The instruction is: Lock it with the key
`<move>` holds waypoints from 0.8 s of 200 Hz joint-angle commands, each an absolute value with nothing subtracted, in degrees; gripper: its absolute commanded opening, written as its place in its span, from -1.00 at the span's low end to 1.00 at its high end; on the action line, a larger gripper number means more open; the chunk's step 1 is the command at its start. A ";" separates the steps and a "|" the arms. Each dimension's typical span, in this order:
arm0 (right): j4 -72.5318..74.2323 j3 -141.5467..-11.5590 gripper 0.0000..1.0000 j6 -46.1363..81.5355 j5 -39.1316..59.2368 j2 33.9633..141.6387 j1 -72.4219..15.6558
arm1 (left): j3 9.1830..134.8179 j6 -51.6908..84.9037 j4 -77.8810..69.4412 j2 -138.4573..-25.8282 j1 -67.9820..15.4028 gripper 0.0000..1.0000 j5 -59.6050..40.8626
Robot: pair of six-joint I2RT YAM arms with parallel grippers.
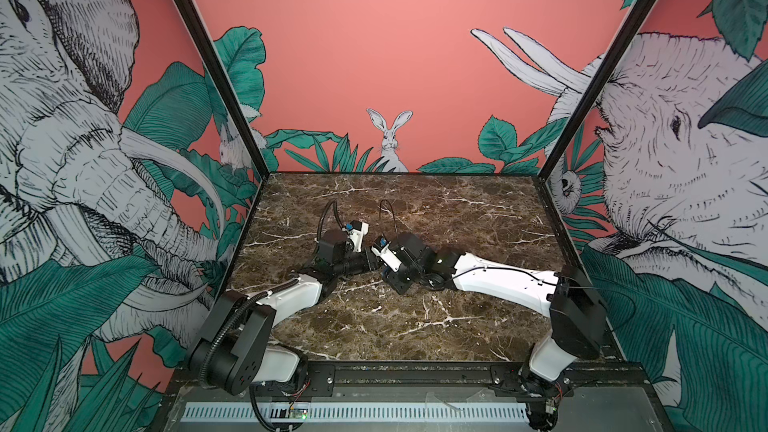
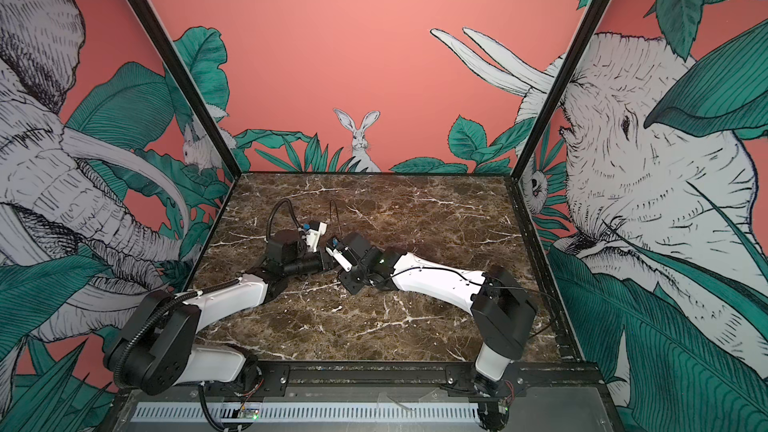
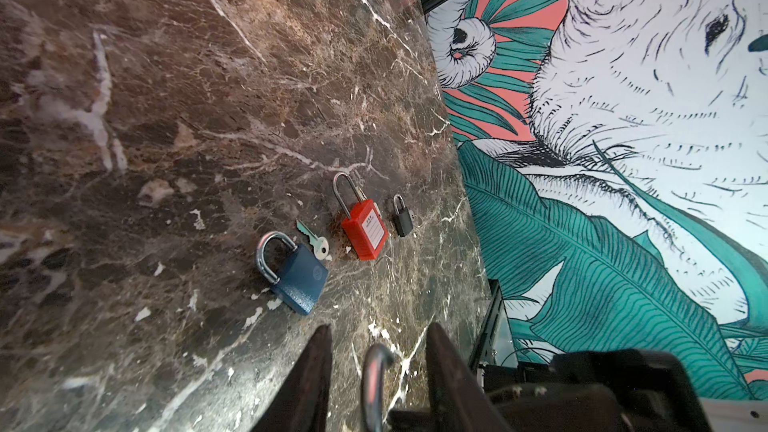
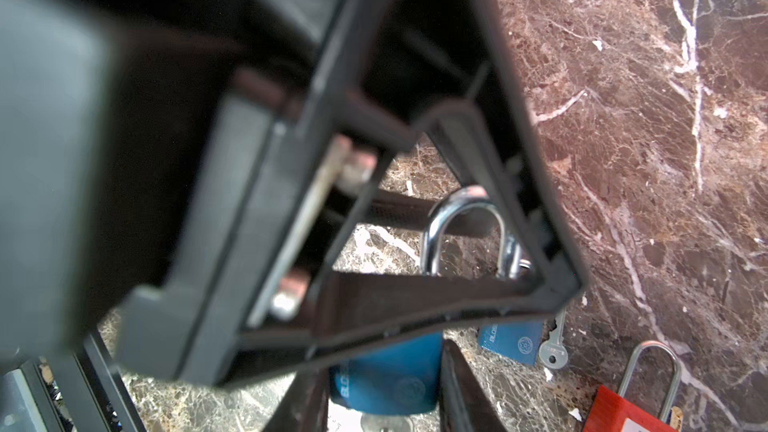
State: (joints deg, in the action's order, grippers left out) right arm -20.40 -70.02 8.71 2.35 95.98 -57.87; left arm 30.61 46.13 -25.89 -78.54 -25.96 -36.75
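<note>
Right wrist view: the right gripper (image 4: 384, 363) is clamped on the body of a blue padlock (image 4: 386, 380) lettered "BLOS"; the left gripper (image 3: 379, 328) stands parted around its steel shackle (image 3: 374, 376), clear of it. The key (image 3: 314, 239) lies on the brown marble table (image 3: 166, 118) between a second blue padlock (image 3: 297, 280) and a red padlock (image 3: 365, 230) whose white label is unreadable; jungle-print walls (image 1: 374, 56) surround

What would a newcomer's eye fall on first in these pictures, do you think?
A jungle mural of elephants and a rabbit wraps the walls. At the centre of the table the right gripper holds a blue padlock, its shackle inside the open left gripper. Nearby lie a second blue padlock, a key, a red padlock and a small black one.
</note>
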 commanded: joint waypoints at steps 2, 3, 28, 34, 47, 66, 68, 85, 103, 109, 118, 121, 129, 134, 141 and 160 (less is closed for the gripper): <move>-18.62 -71.63 -0.44 8.26 1.50 95.74 -58.25 | 30.59 46.45 -27.86 -78.66 -26.18 -0.32 -37.76; -18.54 -71.63 -0.44 8.26 1.50 95.73 -58.22 | 30.59 46.43 -27.91 -78.66 -26.18 -0.33 -37.78; -18.68 -71.65 -0.44 8.16 1.57 95.67 -58.27 | 30.59 46.08 -27.47 -78.58 -26.22 -0.54 -37.64; -18.70 -71.72 -0.44 8.15 1.58 95.63 -58.19 | 30.59 46.01 -27.38 -78.65 -26.23 -0.62 -37.47; -18.64 -71.70 -0.44 8.15 1.47 95.68 -58.20 | 30.83 45.63 -26.62 -78.75 -26.17 -0.96 -37.17; -18.32 -71.72 -0.43 8.10 1.15 95.67 -58.31 | 30.94 45.73 -26.62 -78.68 -26.23 -1.00 -36.92; -18.29 -71.72 -0.43 8.13 1.10 95.70 -58.28 | 30.94 45.77 -26.72 -78.69 -26.27 -1.00 -36.92; -17.42 -71.39 -0.35 8.17 0.04 95.64 -58.20 | 31.00 46.22 -27.15 -78.12 -26.25 -1.00 -36.61; -16.79 -71.21 -0.22 8.66 -0.74 95.71 -58.10 | 31.04 46.37 -26.87 -76.99 -26.20 -1.00 -35.05; -16.64 -71.22 -0.15 8.82 -1.17 95.71 -58.05 | 30.92 46.34 -26.56 -76.53 -26.20 -1.00 -33.52; -16.53 -71.35 0.01 9.04 -2.38 95.80 -57.96 | 30.61 46.30 -26.29 -75.98 -26.27 -1.00 -31.48; -16.57 -71.44 0.07 9.06 -2.77 95.88 -57.92 | 30.59 46.21 -26.24 -75.87 -26.21 -1.00 -31.15; -16.66 -71.75 0.22 8.89 -4.37 95.84 -57.68 | 30.59 46.14 -25.98 -75.49 -26.21 -1.00 -30.41; -16.97 -72.03 0.31 8.62 -5.75 95.89 -57.72 | 30.66 46.23 -25.92 -75.30 -26.21 -1.00 -29.97; -17.46 -72.39 0.37 8.04 -7.73 95.72 -57.67 | 30.72 46.51 -25.84 -74.94 -26.21 -1.00 -29.49; -16.95 -72.11 0.47 5.33 -12.08 94.13 -57.58 | 31.35 46.93 -25.23 -73.78 -26.27 -1.00 -28.65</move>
State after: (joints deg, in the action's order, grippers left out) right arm -18.65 -70.54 8.10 -4.97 96.27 -57.84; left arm 30.81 46.74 -25.39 -77.21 -26.11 -31.31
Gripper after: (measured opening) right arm 0.718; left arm 0.083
